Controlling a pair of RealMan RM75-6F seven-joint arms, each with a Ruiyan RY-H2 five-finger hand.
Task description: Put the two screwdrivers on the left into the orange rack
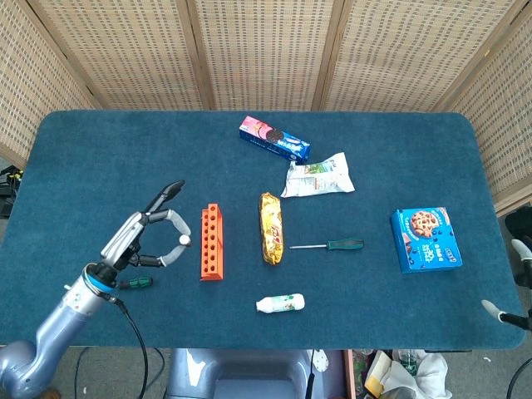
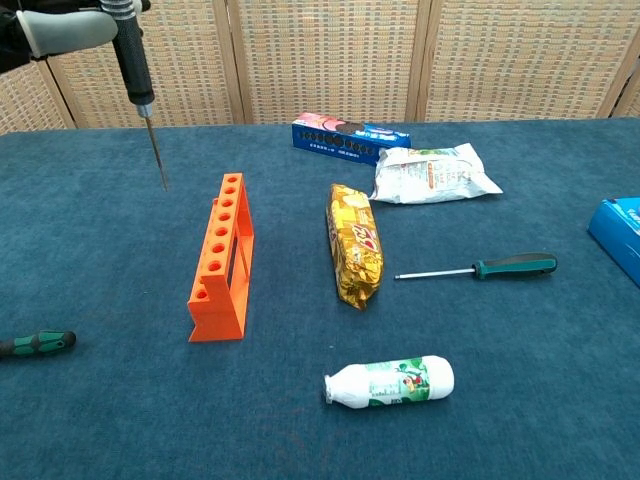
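Observation:
My left hand point(image 1: 143, 239) is raised left of the orange rack point(image 1: 212, 242) and grips a black-handled screwdriver point(image 2: 133, 55). In the chest view the hand point(image 2: 55, 28) is at the top left corner, and the screwdriver hangs upright with its tip down, above the cloth just left of the rack's point(image 2: 222, 258) far end. A green-handled screwdriver point(image 1: 135, 283) lies flat on the cloth below the hand, seen near the left edge point(image 2: 36, 343) in the chest view. Only two pale-tipped black fingers of my right hand show at the table's right edge.
Right of the rack lie a gold snack bag point(image 1: 271, 227), a third screwdriver point(image 1: 329, 245) and a white bottle point(image 1: 281, 303). A cookie tube point(image 1: 274, 139) and white pouch point(image 1: 317, 175) sit further back. A blue cookie box point(image 1: 425, 239) is at the right.

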